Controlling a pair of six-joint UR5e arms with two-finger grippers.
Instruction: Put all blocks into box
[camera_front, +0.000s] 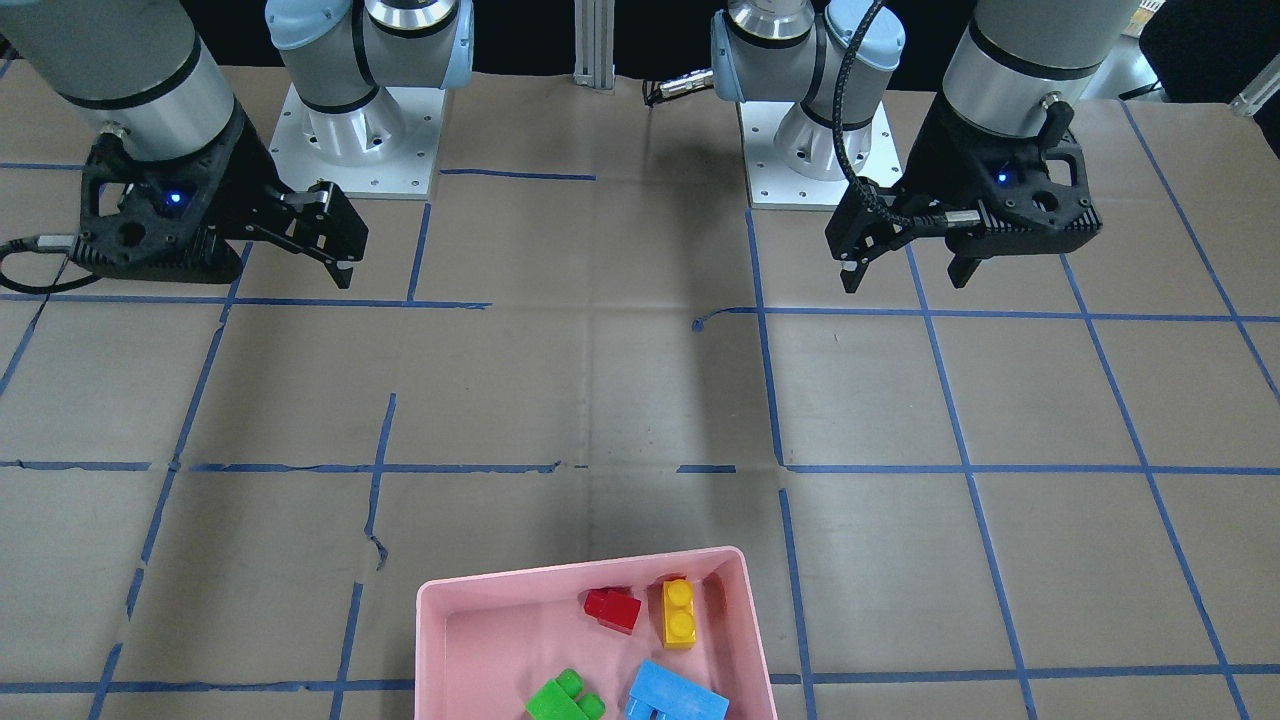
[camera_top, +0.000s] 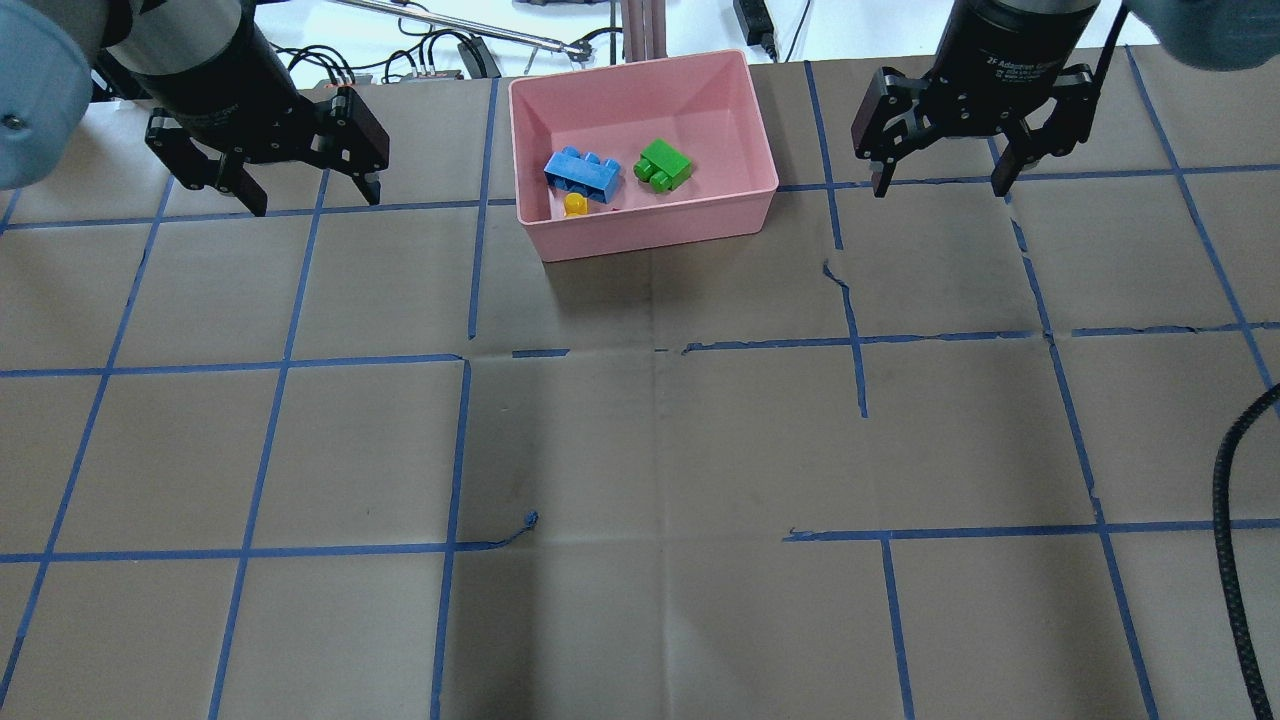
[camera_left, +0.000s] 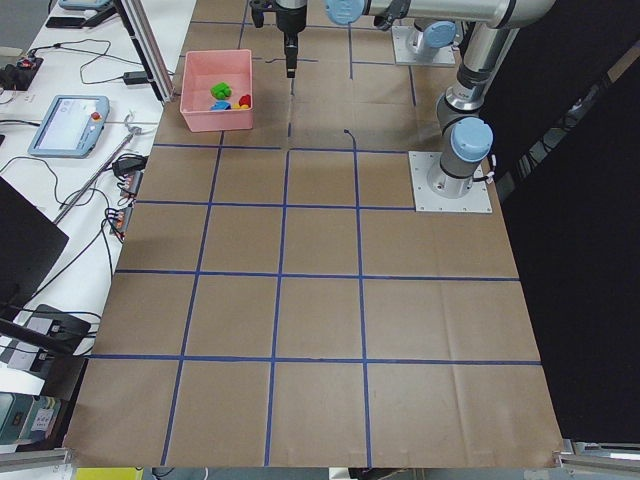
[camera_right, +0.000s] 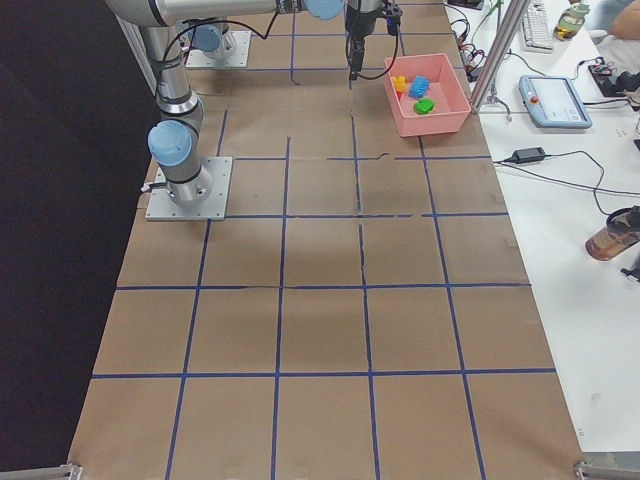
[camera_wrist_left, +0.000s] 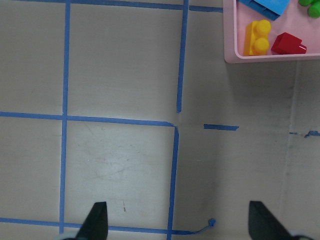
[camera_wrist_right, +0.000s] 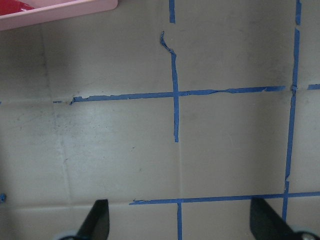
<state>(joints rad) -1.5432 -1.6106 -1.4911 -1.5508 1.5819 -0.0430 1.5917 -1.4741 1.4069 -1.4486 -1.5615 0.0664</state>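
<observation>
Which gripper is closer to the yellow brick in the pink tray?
Left. The left gripper hangs beside the pink tray, on the side where the yellow brick lies; the right gripper hangs off the opposite side.

The left arm's black two-finger gripper (camera_top: 310, 195) hangs high toward the left edge of the table (camera_top: 640, 450), fingers pointing down, jaws spread wide. The right arm's matching black gripper (camera_top: 940, 187) hangs level with it toward the right edge, jaws wide apart too.
</observation>
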